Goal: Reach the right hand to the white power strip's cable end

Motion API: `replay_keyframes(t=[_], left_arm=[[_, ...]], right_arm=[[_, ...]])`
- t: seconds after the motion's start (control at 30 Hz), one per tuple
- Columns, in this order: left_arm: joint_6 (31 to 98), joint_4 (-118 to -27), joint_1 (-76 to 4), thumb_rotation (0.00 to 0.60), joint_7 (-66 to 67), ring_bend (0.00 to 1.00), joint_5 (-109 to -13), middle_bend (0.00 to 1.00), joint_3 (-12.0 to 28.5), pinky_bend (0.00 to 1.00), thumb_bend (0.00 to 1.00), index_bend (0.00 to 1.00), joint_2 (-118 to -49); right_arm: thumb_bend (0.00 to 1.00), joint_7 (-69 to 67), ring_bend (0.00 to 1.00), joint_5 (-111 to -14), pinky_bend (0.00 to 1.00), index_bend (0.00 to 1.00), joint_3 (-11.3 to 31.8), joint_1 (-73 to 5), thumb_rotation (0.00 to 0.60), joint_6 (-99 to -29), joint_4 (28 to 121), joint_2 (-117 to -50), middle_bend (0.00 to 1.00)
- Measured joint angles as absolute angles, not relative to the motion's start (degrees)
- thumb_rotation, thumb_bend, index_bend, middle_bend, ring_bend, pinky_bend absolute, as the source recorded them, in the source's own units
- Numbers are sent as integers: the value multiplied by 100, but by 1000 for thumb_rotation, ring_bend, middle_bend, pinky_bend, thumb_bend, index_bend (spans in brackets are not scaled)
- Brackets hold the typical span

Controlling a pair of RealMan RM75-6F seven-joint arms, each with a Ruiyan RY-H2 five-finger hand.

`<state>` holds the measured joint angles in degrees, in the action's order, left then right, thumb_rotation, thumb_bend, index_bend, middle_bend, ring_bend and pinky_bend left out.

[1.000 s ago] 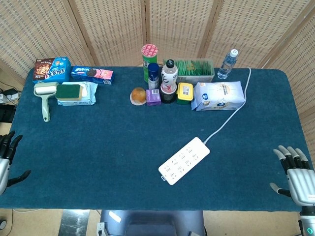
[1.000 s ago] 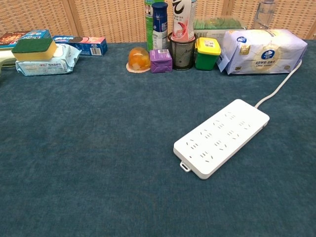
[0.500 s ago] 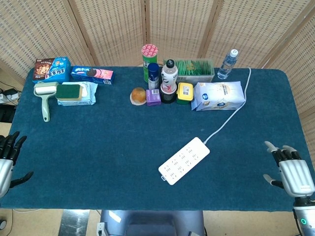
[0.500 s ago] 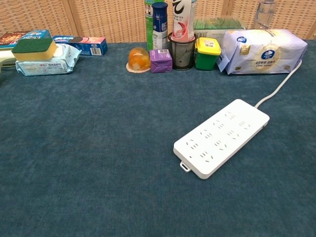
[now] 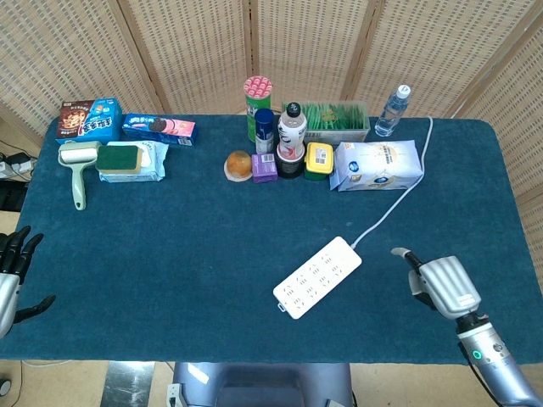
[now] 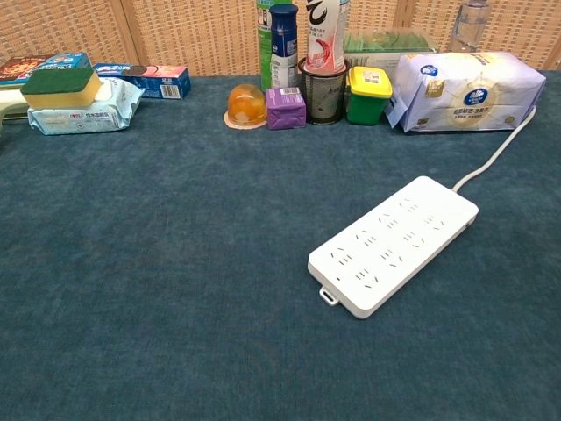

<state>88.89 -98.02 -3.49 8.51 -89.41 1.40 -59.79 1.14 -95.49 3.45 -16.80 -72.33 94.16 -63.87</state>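
White rectangular power strip [image 5: 318,276] lies diagonally on the blue felt table [image 5: 170,237], its white cable [image 5: 399,199] running far-right. Right hand [image 5: 441,284] hovers near-right of it, apart, holding nothing, fingers together. Left hand [image 5: 13,275] is spread at the near-left edge. Black mesh cup [image 6: 323,92] holds a white bottle [image 6: 325,33]

the left hand [image 5: 12,275] is cut by the head view's left edge. the chest view crops the bottle [image 6: 473,19] tops along the table's [image 6: 158,289] far edge.
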Motion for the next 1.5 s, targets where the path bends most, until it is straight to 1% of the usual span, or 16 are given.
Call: replay_keyframes(t=[0.07,0.27,0.5,1.0,1.5], left_arm=[[8886,-9833,-344,600,859,0,-8960,0,125,63,117,0,-5946],[8875,-9927,-348,600,878,0,-9035,0,99,63,115,0,-5877],[8786,-9988,-392,600,936,0,-9113,0,62,63,116,0,-5894],[8671,-10042,-445,600,1041,0,-9066,0,65,63,115,0,-5970],[8753,-10145,-404,600,1146,0,-9128,0,46,63,115,0,-5939]], right_arm=[[852,136,1000,-9550,1000,279,345,-1828,600,-7008,9517,-6380,884],[857,393,1000,-9412,1000,280,384,-2267,600,-6394,9773,-6442,884],[856,927,1000,-8920,1000,284,460,-2632,600,-5785,9859,-6700,884],[862,1616,1000,-8243,1000,289,490,-3089,600,-5233,9685,-7315,884],[861,2070,1000,-7615,1000,291,521,-3382,600,-5041,9332,-7672,884]])
